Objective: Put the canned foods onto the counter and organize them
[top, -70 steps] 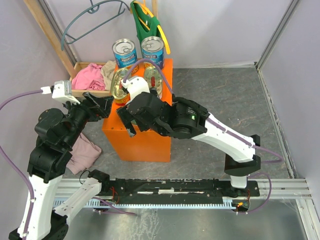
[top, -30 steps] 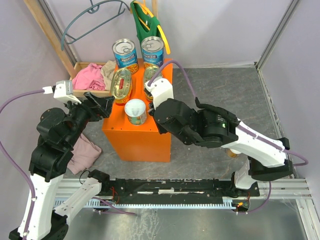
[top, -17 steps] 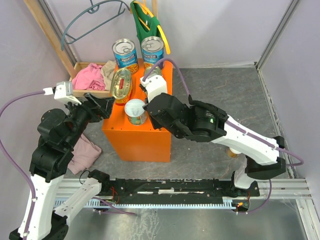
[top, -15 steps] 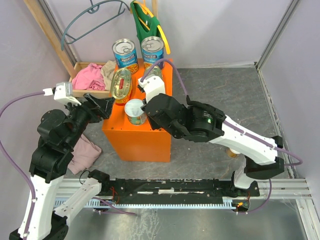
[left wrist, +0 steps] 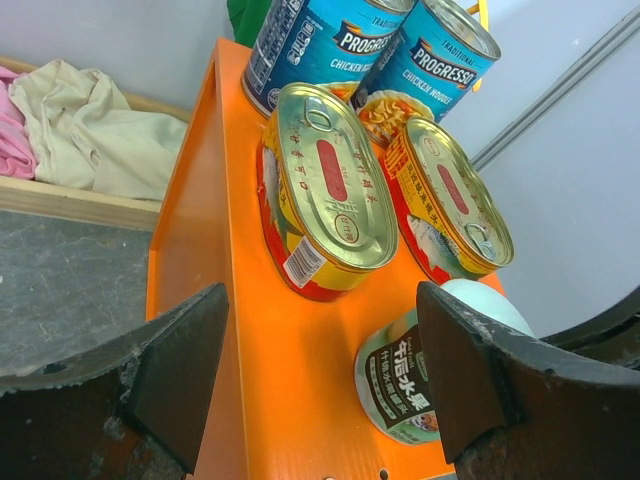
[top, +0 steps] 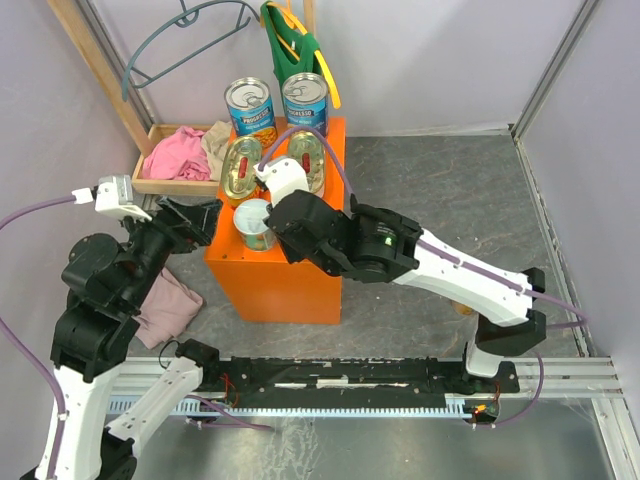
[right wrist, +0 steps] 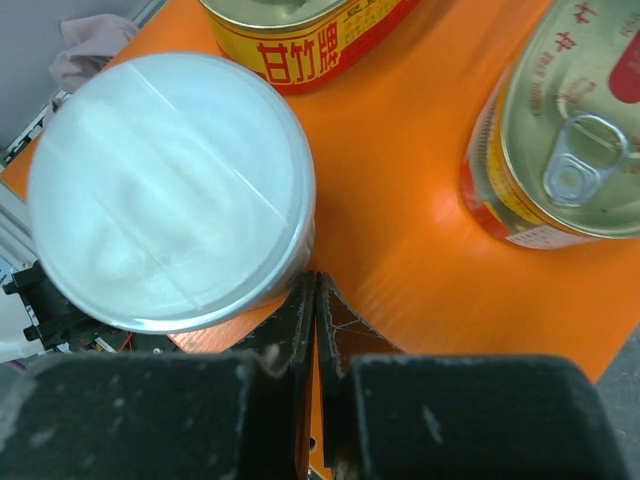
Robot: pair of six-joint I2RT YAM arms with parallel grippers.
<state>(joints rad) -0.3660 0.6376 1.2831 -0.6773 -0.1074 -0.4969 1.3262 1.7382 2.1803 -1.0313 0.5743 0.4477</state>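
Note:
On the orange counter (top: 285,275) two blue-labelled cans (top: 249,106) (top: 305,98) stand at the back. Two oval yellow-red tins (top: 242,165) (top: 307,160) lie in front of them. A small white-lidded can (top: 256,222) stands near the front left corner. My right gripper (top: 272,228) is shut, and its tips (right wrist: 316,285) touch the white-lidded can (right wrist: 170,190) at its side, holding nothing. My left gripper (top: 205,218) is open at the counter's left edge. In the left wrist view, the left gripper (left wrist: 325,385) frames the counter top (left wrist: 265,340), with the small can (left wrist: 415,375) by its right finger.
A wooden tray (top: 165,185) with pink and beige clothes sits left of the counter. Another cloth (top: 165,305) lies on the floor under the left arm. A green bag (top: 290,45) and a wire hanger (top: 185,45) are at the back wall.
My right arm swung left and its shut gripper came against the white-lidded can, which slid a little to the left. The left arm drew back slightly.

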